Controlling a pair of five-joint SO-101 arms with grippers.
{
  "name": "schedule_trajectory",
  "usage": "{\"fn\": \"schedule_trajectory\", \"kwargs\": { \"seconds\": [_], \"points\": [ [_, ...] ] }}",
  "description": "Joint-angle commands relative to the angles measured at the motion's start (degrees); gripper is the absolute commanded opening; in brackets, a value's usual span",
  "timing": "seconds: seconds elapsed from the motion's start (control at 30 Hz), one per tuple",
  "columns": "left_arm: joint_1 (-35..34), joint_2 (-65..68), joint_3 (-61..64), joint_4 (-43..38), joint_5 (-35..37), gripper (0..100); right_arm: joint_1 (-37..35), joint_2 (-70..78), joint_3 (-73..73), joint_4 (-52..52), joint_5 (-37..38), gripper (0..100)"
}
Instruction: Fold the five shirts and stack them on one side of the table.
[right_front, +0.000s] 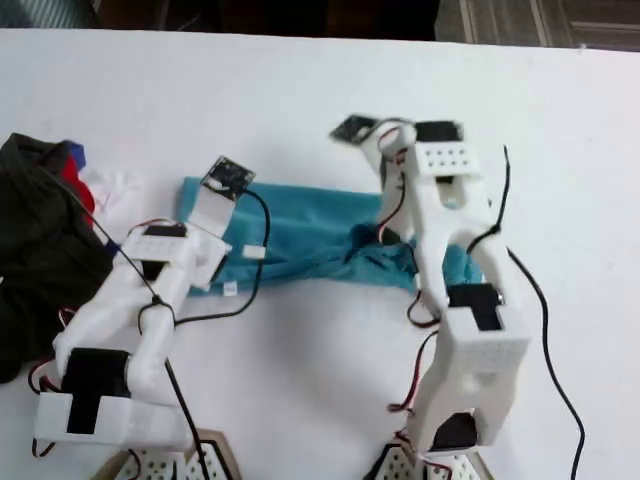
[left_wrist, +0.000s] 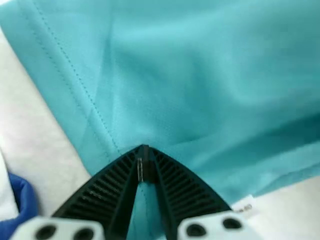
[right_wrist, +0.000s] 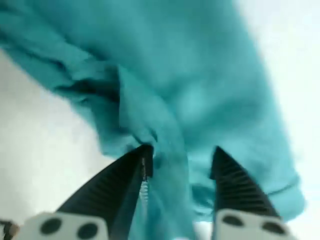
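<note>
**Workpiece.** The teal shirt (right_front: 300, 232) lies as a long horizontal band across the middle of the white surface (right_front: 300, 90). Its fabric is a fine, smooth knit. The left part lies flat, with a straight double-stitched hem (left_wrist: 75, 85) along its edge. The right part is bunched into soft ridges and creases. A small white label (left_wrist: 244, 205) projects from one edge.

**Left hand.** The left hand (left_wrist: 143, 152) is at the left end of the shirt. Its black ribbed fingers (left_wrist: 110, 185) are closed to a point, tips touching, and they pinch a thin layer of the teal cloth beside the hem.

**Right hand.** The right hand (right_wrist: 181, 157) is at the crumpled right end. Its two tapered black fingers (right_wrist: 117, 185) stand apart, and a raised fold of the teal fabric lies between them.

**Remaining stock.** A loose pile of garments (right_front: 40, 250) sits at the left edge of the surface, well apart from the right arm. It is mostly dark cloth, with red, blue and white pieces at its upper side.
</note>
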Motion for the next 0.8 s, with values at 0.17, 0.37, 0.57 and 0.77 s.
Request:
{"fn": "schedule_trajectory", "kwargs": {
  "seconds": [0.17, 0.37, 0.57, 0.77],
  "points": [
    [-0.1, -2.6, -0.2, -1.2, -0.2, 3, 4.7, 0.0, -16.8, 7.8, -7.6, 24.4],
    [0.0, -2.6, -0.2, -1.2, -0.2, 3, 0.9, -10.6, -5.8, 13.0, -7.6, 1.8],
    [0.0, -2.6, -0.2, -1.2, -0.2, 3, -8.3, -22.5, 16.4, 6.0, -7.6, 2.0],
    [0.0, -2.6, -0.2, -1.2, -0.2, 3, -9.7, -21.1, 25.8, -5.1, -8.1, 2.1]
  ]
}}
